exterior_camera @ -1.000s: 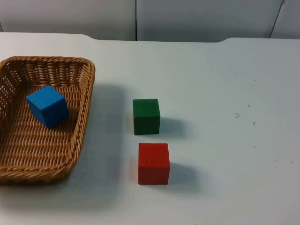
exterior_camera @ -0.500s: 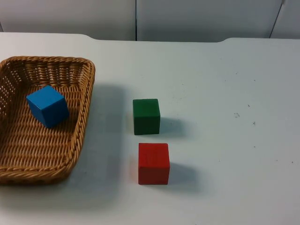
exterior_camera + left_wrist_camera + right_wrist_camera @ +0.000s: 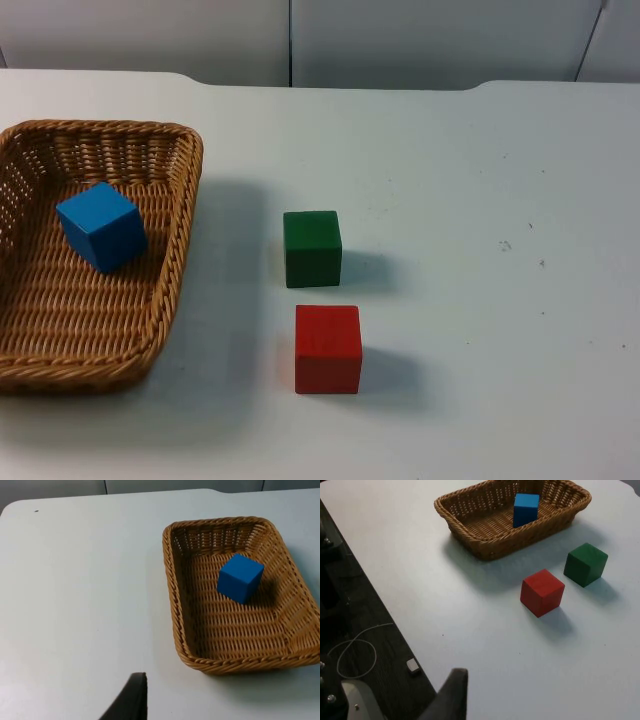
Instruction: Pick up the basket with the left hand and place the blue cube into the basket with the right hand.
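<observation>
- Basket [image 3: 95, 255]: you had a woven wicker tray resting flat on the table [image 3: 480, 200], at its left edge, long side running from the far edge toward the near one. The left wrist view [image 3: 185, 595] and the right wrist view [image 3: 470, 517] both showed its rim in part, with nothing gripping it.
- Blue cube [image 3: 101, 226]: you had it inside the basket, on the woven floor, toward the far end and turned a little askew to the walls. It showed the same way in the left wrist view [image 3: 240, 577] and the right wrist view [image 3: 526, 509].
- Green cube [image 3: 312, 248]: it sat on the bare table near the middle, well apart from the basket's right wall; see also the right wrist view [image 3: 585, 564].
- Red cube [image 3: 328, 349]: it sat just beside the green cube on the side toward the near edge, the two not touching; see also the right wrist view [image 3: 542, 592].
- Left gripper: one black fingertip [image 3: 131, 700] stood over bare table, apart from the basket. You could not tell whether the fingers were apart or together.
- Right gripper: one black fingertip [image 3: 452, 695] stood over the table's edge, well apart from all three cubes. Its finger state could not be told either.
- Floor [image 3: 365, 630]: dark boards beyond the table's edge, with a loop of white cord [image 3: 355, 652] lying on them.
</observation>
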Action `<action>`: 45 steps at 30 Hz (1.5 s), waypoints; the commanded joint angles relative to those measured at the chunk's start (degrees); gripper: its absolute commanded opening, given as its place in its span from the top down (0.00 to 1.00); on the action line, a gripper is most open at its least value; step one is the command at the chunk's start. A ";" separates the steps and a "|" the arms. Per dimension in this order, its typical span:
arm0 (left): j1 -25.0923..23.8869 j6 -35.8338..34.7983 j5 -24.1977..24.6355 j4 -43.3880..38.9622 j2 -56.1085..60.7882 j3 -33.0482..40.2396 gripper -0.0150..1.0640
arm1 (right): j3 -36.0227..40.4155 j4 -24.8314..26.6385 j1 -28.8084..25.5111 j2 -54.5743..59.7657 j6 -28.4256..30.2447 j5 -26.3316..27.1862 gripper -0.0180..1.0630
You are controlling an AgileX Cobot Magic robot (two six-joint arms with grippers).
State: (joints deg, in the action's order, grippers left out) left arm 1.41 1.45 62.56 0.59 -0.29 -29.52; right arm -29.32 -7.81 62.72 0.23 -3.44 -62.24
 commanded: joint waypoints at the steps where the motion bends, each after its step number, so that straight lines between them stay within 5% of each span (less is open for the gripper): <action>1: 0.35 -0.13 -0.79 0.44 0.29 0.14 0.01 | 0.30 0.21 -0.22 -0.23 0.46 0.53 0.06; 23: 0.35 -0.13 -0.79 0.44 0.29 0.14 0.01 | 0.30 0.33 -0.22 -0.23 -0.60 0.53 0.06; 30: 0.35 -0.13 -0.79 0.44 0.29 0.14 0.01 | 0.30 3.48 -0.22 -0.23 4.33 0.53 0.06; 45: 0.35 -0.13 -0.79 0.44 0.29 0.14 0.01 | 0.30 3.48 -0.22 -0.23 4.45 0.53 0.06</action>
State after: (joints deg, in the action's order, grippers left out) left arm 1.41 1.45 62.44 0.59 -0.29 -29.52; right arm -29.32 -4.60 62.72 0.23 0.53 -62.24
